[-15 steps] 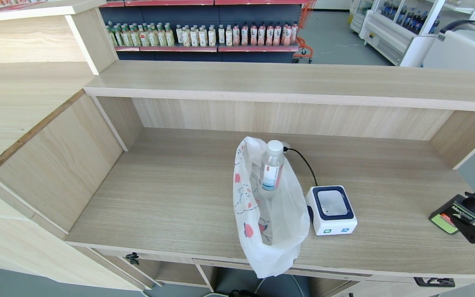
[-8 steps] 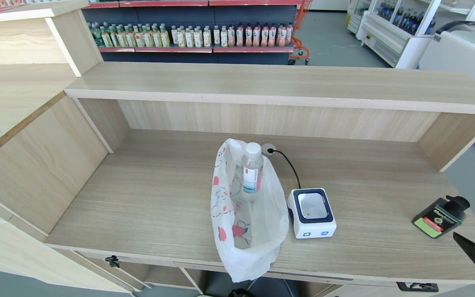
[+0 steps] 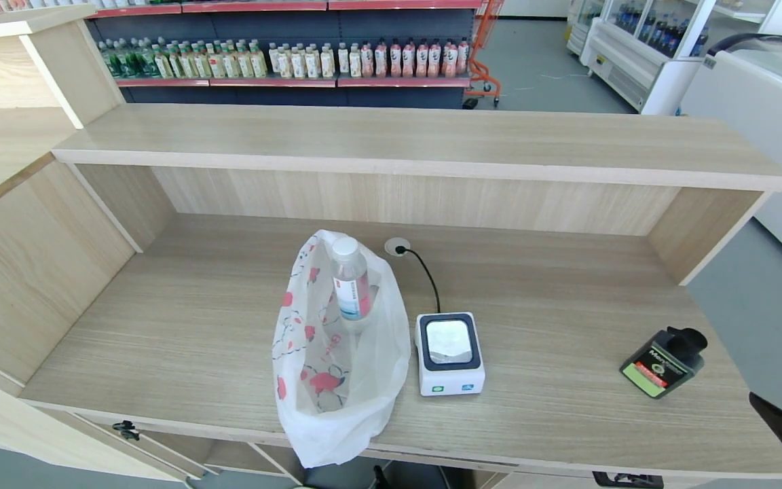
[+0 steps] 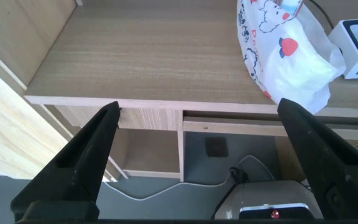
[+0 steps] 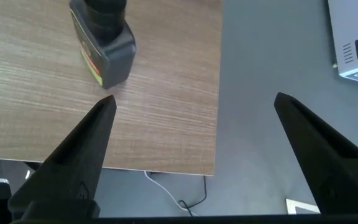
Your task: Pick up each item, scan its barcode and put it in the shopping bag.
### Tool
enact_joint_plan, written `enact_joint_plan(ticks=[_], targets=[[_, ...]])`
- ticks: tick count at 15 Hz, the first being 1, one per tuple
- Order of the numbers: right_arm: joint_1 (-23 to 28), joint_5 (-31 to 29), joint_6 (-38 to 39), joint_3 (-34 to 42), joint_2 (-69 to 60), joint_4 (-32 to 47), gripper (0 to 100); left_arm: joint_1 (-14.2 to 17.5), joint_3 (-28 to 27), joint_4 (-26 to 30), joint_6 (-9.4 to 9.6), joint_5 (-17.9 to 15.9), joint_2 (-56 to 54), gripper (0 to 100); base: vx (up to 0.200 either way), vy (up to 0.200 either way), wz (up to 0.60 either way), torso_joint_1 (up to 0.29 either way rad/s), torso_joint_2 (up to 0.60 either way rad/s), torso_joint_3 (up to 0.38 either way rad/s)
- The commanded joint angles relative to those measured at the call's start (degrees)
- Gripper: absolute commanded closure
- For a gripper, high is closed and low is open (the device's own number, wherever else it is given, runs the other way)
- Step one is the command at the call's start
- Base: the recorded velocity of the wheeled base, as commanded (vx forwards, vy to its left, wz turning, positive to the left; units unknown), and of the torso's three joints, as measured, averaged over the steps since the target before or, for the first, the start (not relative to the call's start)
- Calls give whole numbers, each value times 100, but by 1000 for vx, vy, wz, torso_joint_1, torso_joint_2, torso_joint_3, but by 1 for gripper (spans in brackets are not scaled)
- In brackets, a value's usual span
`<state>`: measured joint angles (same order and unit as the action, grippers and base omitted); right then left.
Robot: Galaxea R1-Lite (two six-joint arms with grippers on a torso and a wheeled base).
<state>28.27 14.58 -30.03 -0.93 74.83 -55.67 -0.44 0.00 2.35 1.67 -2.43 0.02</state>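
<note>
A white shopping bag [image 3: 337, 353] with red prints stands open at the counter's front edge. A clear water bottle [image 3: 352, 288] with a white cap stands upright in it. Right of the bag sits the white barcode scanner [image 3: 450, 353] on its black cable. A black bottle [image 3: 662, 362] with a green and red label stands near the counter's right end. My right gripper [image 5: 196, 101] is open and empty, beyond the counter's right front corner, with the black bottle [image 5: 102, 46] ahead of it. My left gripper [image 4: 199, 107] hangs open and empty above the front edge, left of the bag [image 4: 284, 56].
A raised wooden ledge [image 3: 418, 146] and side walls enclose the counter [image 3: 554, 299] at the back, left and right. Drawers and an open compartment [image 4: 148, 152] lie under the front edge. Store shelves of bottles [image 3: 282, 61] and coolers stand far behind.
The head camera has moved right, so everything has slid left in the picture. My right gripper now sits farther from the black bottle than a second ago.
</note>
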Motion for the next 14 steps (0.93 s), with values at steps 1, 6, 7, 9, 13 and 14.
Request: enact_joint_plan(ticks=[1, 6, 7, 9, 13, 14], targets=[[3, 1, -91, 93, -513, 435, 0, 0, 0, 2, 9, -4, -2, 0, 0, -200, 0, 2, 2, 2], [-6, -43, -144, -48, -1981, 2658, 0, 0, 0, 2, 0, -4, -2, 0, 0, 0, 0, 0, 0, 0], [-6, -43, -144, -109, -2183, 2983, 0, 0, 0, 2, -9, -4, -2, 0, 0, 0, 0, 0, 0, 0], [-6, -43, -144, -285, -2605, 3704, 0, 0, 0, 2, -9, -4, -2, 0, 0, 0, 0, 0, 0, 0], [-6, -43, -118, -575, -2429, 3924, 0, 0, 0, 2, -9, -4, -2, 0, -150, -150, 0, 4, 4, 1], [-6, -34, -109, -698, -2262, 3906, 0, 0, 0, 2, 0, -4, -2, 0, -200, -200, 0, 17, 12, 2]])
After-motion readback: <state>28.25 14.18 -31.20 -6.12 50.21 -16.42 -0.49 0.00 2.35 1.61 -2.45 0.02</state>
